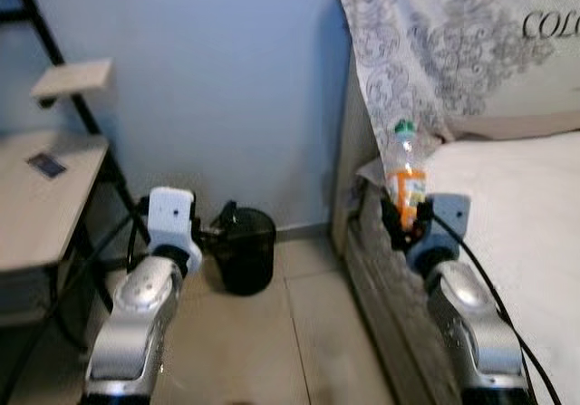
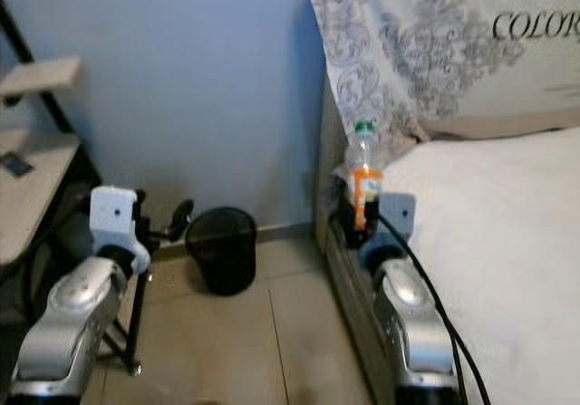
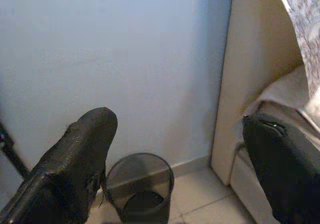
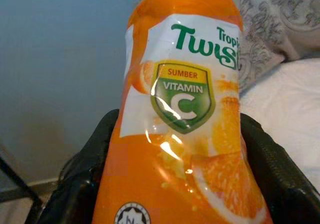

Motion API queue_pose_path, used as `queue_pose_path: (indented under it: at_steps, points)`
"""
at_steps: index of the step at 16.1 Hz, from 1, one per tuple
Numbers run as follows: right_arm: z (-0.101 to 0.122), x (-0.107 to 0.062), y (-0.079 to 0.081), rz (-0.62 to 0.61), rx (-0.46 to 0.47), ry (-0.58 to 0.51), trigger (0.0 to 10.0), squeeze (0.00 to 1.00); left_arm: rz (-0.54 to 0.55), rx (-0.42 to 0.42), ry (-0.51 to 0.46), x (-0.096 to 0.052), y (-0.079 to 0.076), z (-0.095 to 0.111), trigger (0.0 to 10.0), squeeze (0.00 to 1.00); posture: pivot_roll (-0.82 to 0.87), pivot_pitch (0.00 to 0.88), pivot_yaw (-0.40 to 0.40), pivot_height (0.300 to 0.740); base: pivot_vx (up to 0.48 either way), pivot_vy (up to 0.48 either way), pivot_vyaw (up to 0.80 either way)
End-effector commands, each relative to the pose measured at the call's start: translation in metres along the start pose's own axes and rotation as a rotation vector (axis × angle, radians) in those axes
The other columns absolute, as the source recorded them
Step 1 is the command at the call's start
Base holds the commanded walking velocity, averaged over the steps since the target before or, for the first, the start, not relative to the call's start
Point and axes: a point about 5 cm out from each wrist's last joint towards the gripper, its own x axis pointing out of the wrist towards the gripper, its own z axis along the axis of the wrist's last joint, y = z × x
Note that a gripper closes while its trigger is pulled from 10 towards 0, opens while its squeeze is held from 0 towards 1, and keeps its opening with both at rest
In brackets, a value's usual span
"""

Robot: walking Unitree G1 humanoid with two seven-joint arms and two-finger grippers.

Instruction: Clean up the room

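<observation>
Your right gripper [image 1: 407,226] pinches an upright orange bottle [image 1: 405,177] at the bed's [image 1: 526,215] edge, while your left gripper [image 3: 175,159] hangs spread short of the black bin [image 1: 243,249] on the floor beside that bed.

Soft, even indoor light fills the room, brightest on the white mattress [image 1: 535,233] and dimmer on the floor around the black wastebasket [image 1: 243,246], which throws only a faint shadow beside it. Both head views are slightly soft all over, with the printed pillow [image 2: 471,43] above the mattress hazy and its lettering smeared. In the right wrist view the orange drink bottle [image 4: 185,119] is fairly sharp with small white glare spots on its label, while the wall behind it is out of focus
</observation>
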Motion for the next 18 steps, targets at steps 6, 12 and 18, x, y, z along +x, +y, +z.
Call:
queue_pose_path:
  at_steps: [6,12,18]
  points:
    - [0.006,0.009,0.012,0.044,-0.005,-0.027,10.0,0.00,0.067,0.014,-0.010,-0.002,0.009,0.002,10.0,0.18,0.00,0.000,0.015,0.740,0.372,0.000,0.00]
    - [0.003,0.010,0.015,0.093,-0.095,-0.016,10.0,0.00,0.038,0.040,-0.014,-0.001,0.004,0.002,10.0,0.20,0.00,0.000,0.012,0.740,0.334,0.000,0.00]
    - [-0.011,0.009,0.012,0.081,-0.081,0.054,10.0,0.00,-0.009,0.104,-0.006,0.000,-0.001,0.001,10.0,0.21,0.00,0.000,0.011,0.740,0.331,0.000,0.51]
